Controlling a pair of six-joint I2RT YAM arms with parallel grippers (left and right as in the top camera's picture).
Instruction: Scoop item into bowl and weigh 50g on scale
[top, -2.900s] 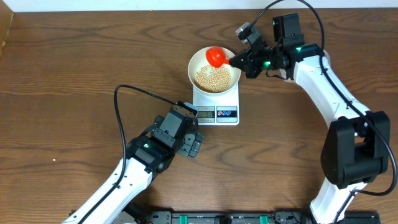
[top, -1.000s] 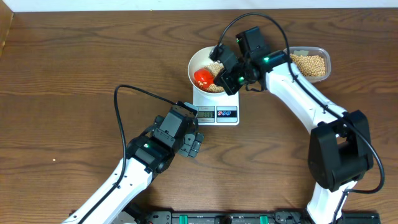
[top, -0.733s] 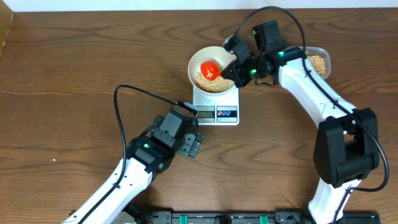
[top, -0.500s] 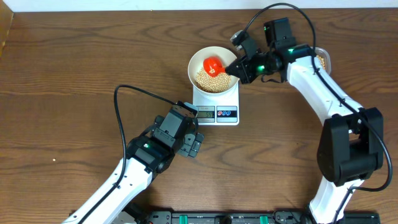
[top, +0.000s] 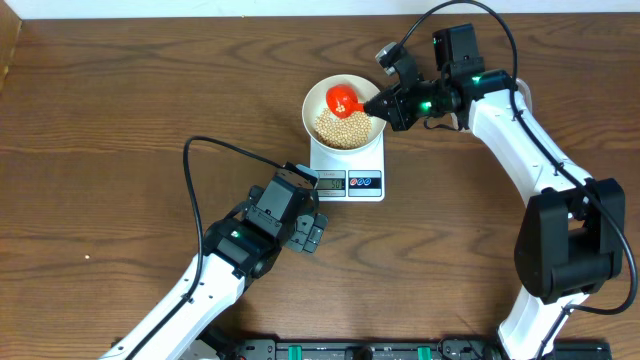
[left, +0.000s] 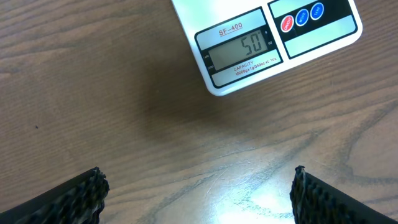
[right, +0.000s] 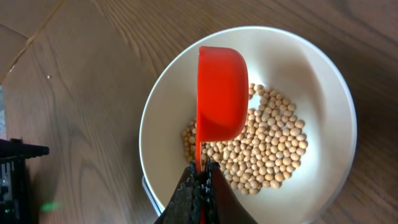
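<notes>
The white bowl (top: 318, 100) stands on the white scale (top: 347, 172) and holds a layer of tan beans (top: 343, 126). My right gripper (top: 383, 104) is shut on the handle of a red scoop (top: 343, 99), which hangs over the bowl's far side. In the right wrist view the scoop (right: 222, 93) is turned on its side above the beans (right: 267, 143) in the bowl (right: 161, 124), with the fingers (right: 200, 180) clamped on its handle. My left gripper (left: 199, 196) is open and empty over bare table, just in front of the scale (left: 249, 53), whose display reads 50.
The clear tub of beans is hidden behind the right arm. My left arm (top: 240, 245) lies at the scale's front left, with a black cable (top: 200, 150) looping over the table.
The right gripper carried the red scoop from low in the bowl's left side up and to the right. The scoop now hangs over the bowl's far side. The left arm has not moved.
</notes>
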